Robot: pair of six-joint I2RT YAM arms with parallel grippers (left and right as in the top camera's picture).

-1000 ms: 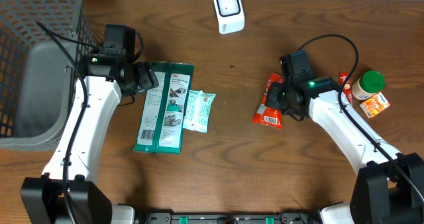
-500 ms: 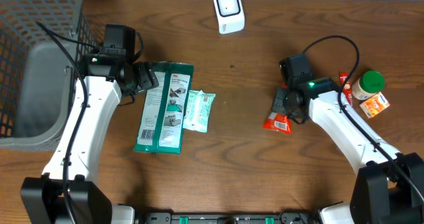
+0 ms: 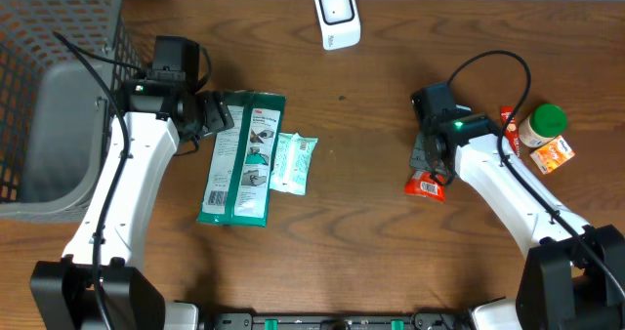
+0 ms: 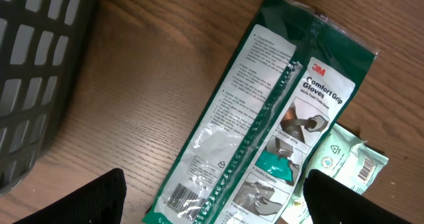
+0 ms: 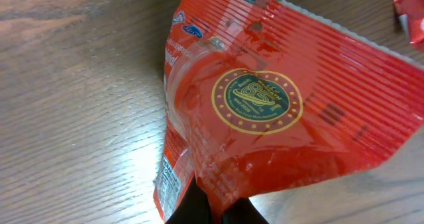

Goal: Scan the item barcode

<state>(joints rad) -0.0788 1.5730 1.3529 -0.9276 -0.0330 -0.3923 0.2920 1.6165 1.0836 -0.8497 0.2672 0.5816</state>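
Snack packet sits pinched between the right arm's jaws.

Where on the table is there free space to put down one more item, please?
Widest bare wood: the middle, between the pale green packet and the red packet, below the scanner. Crowded: the right edge around the bottle, and the left by the basket and glove pack.

This looks like a mock shop checkout set on a wooden table. A grey plastic shopping basket stands at 10 o'clock and a white scanner at 12 o'clock. Packaged retail goods lie about: a green glove pack at 9 o'clock, a red snack packet and a green-capped jar at 3 o'clock.
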